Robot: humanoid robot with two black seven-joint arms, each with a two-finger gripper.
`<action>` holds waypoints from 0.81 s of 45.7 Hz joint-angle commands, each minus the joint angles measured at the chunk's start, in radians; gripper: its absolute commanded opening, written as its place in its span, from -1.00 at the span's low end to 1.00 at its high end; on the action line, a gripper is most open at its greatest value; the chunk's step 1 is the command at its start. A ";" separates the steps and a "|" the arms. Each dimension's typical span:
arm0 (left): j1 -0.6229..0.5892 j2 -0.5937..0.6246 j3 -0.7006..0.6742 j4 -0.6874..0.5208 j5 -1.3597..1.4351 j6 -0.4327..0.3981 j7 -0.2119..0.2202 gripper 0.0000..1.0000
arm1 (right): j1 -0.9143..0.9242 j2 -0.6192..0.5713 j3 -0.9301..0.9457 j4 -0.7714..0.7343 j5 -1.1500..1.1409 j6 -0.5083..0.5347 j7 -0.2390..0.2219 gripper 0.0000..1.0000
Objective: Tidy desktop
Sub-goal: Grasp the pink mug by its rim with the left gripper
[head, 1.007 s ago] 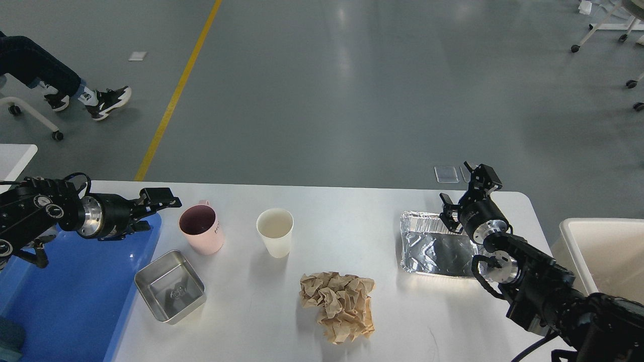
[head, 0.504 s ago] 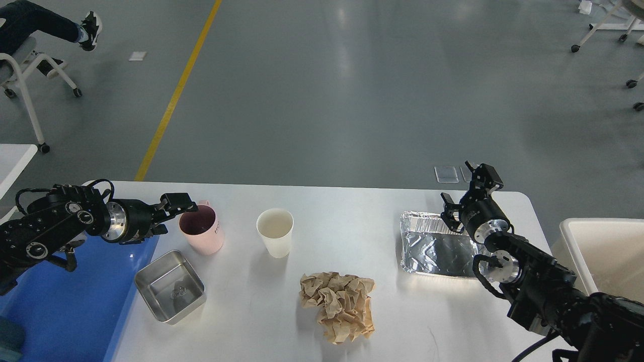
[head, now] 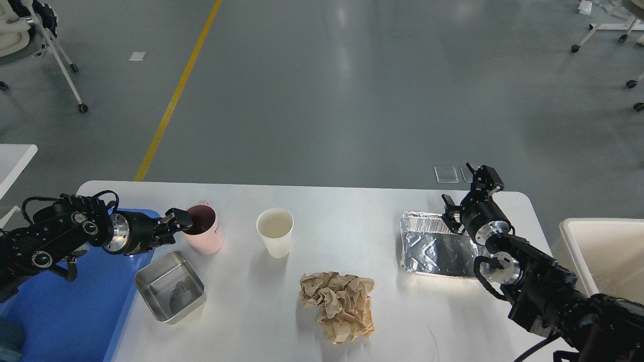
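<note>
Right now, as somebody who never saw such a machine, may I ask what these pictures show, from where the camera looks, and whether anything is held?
The view comes from the robot's own head, looking down at a white desktop. The two black arms are its own. The left gripper sits at the rim of a pink mug; whether it grips the mug cannot be told. The right gripper hangs open over a foil tray, holding nothing. Also on the desktop: a white paper cup, a steel square pan and crumpled brown paper. A blue bin is at the left, a white bin at the right.
</note>
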 commanded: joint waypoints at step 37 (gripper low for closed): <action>-0.007 -0.018 0.002 0.005 0.001 0.007 -0.008 -0.46 | -0.009 0.002 -0.001 0.000 0.000 0.000 0.000 1.00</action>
